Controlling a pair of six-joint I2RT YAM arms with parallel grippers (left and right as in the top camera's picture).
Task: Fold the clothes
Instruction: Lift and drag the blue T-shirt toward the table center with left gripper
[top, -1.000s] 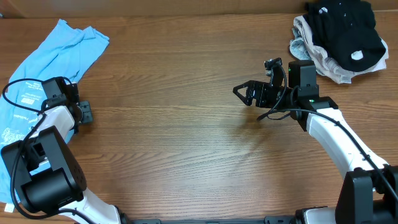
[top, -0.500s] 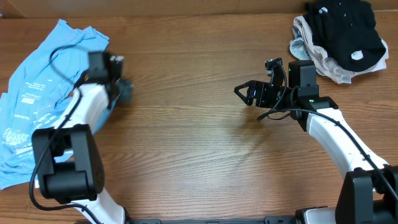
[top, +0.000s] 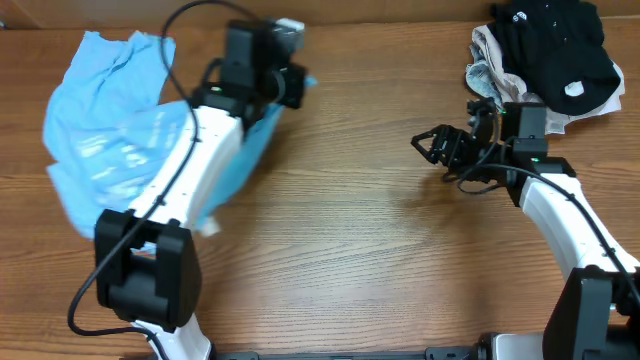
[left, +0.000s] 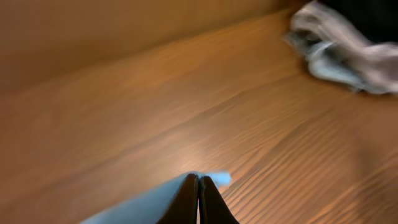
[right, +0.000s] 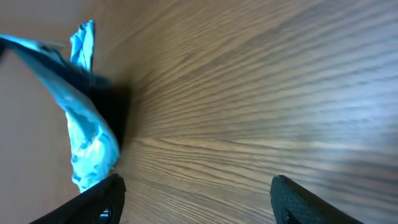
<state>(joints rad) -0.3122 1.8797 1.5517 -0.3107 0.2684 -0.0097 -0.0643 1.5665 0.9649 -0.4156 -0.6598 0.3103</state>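
Observation:
A light blue shirt (top: 110, 140) lies bunched at the left of the table, one edge lifted. My left gripper (top: 297, 83) is shut on that edge and holds it up near the table's back middle; the blue cloth shows beside the closed fingers in the left wrist view (left: 149, 202). My right gripper (top: 432, 146) is open and empty above bare wood at the right. The right wrist view shows its two spread fingers (right: 196, 199) and the blue shirt (right: 87, 130) far off.
A pile of black and white clothes (top: 545, 60) sits at the back right corner, close behind my right arm. It shows blurred in the left wrist view (left: 339, 53). The wooden table (top: 350, 260) spreads between the arms.
My left gripper has swept from the far left toward the back middle, dragging the blue shirt's edge with it. My right gripper has drawn back to the right, still open.

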